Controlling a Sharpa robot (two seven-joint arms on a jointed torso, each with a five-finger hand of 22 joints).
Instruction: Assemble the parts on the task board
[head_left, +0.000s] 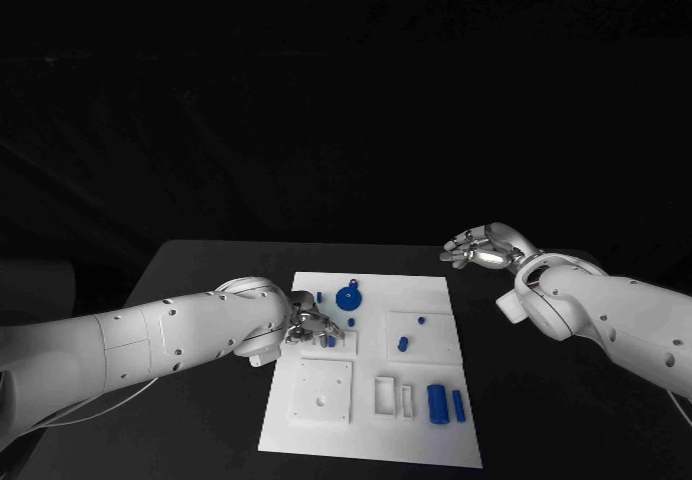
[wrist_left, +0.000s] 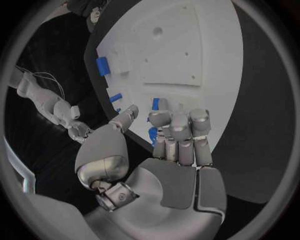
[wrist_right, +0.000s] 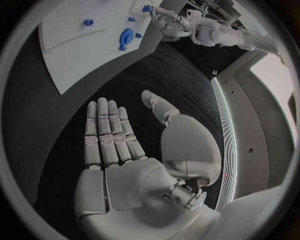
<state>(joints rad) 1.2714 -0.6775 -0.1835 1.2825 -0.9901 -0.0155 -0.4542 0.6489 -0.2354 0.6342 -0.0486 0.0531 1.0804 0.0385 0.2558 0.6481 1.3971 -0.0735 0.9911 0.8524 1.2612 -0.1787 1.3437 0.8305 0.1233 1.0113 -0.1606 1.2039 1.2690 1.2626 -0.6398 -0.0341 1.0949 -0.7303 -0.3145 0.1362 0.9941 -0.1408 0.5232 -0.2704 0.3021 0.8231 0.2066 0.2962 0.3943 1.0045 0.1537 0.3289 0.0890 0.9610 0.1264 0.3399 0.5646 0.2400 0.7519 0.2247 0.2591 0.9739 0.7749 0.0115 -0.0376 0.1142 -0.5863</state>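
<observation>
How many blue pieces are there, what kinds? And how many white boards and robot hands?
round blue piece: 1
long blue rods: 2
small blue pieces: 5, the last partly hidden at the left robot hand
white task board: 1
robot hands, the left one and the right robot hand: 2
Total: 11

So the whole setup sits on a black table (head_left: 202, 265), and the only thing lying straight on it is the white task board (head_left: 368, 440), pretty much dead center. The board runs lengthwise from 12 o'clock toward 6 o'clock, with bare black tabletop showing at its 9 and 3 o'clock sides.
</observation>
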